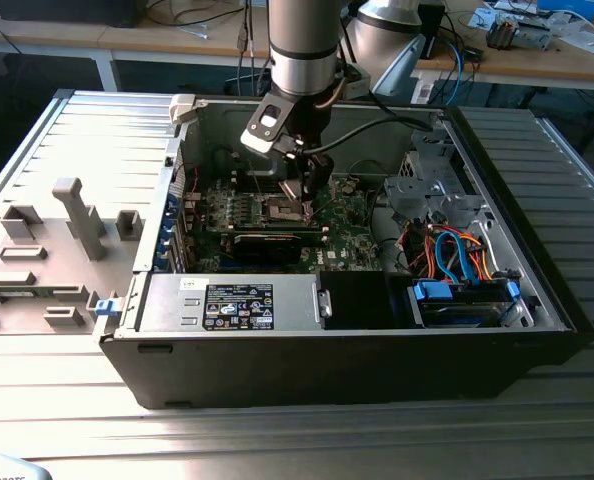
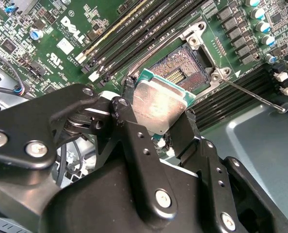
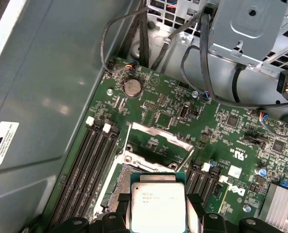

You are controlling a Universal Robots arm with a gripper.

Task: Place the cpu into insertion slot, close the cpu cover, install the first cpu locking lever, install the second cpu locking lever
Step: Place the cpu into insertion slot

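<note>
Second wrist view: matte black claw (image 2: pixel 156 121) clamped on the cpu (image 2: pixel 159 102); flat square, dull silver top, green rim
insertion slot (image 2: pixel 185 65): square, dark pinned centre, silvery frame; uncovered, just beside the held cpu
cpu cover (image 3: pixel 156 141): thin metal frame; tilted up

An open black metal computer case (image 1: pixel 337 370) lay on a grey ribbed metal table (image 1: pixel 277 440). A silver power-supply box with a black label (image 1: pixel 237 305) sat along the case's near wall. A blue plastic drive caddy (image 1: pixel 464 295) occupied the case's near corner on the exterior view's right.
</note>
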